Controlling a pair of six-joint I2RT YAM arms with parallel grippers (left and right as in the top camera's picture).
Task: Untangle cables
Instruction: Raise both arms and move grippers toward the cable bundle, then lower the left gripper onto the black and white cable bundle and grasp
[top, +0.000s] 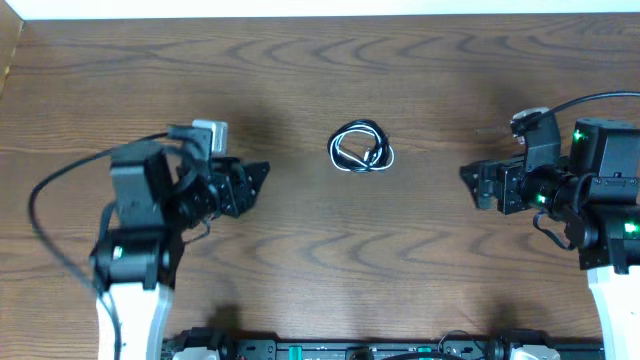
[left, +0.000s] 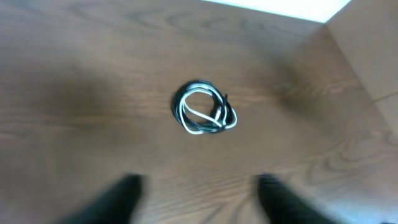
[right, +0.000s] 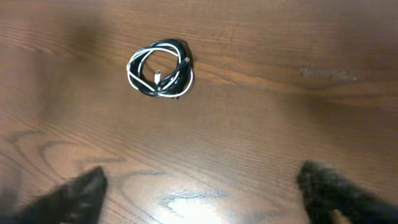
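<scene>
The cables (top: 361, 147) lie in the middle of the wooden table as a small coiled bundle, a black cord and a white cord looped together. The bundle also shows in the left wrist view (left: 204, 109) and in the right wrist view (right: 160, 69). My left gripper (top: 262, 178) is open and empty, well left of the bundle; its fingers show in the left wrist view (left: 199, 193). My right gripper (top: 468, 183) is open and empty, well right of the bundle; its fingers show in the right wrist view (right: 202, 186).
The brown wooden table (top: 320, 270) spreads around the bundle. Thick black wires (top: 590, 100) run from the left arm (top: 60, 185) and the right arm. A dark rail (top: 350, 348) lies along the front edge.
</scene>
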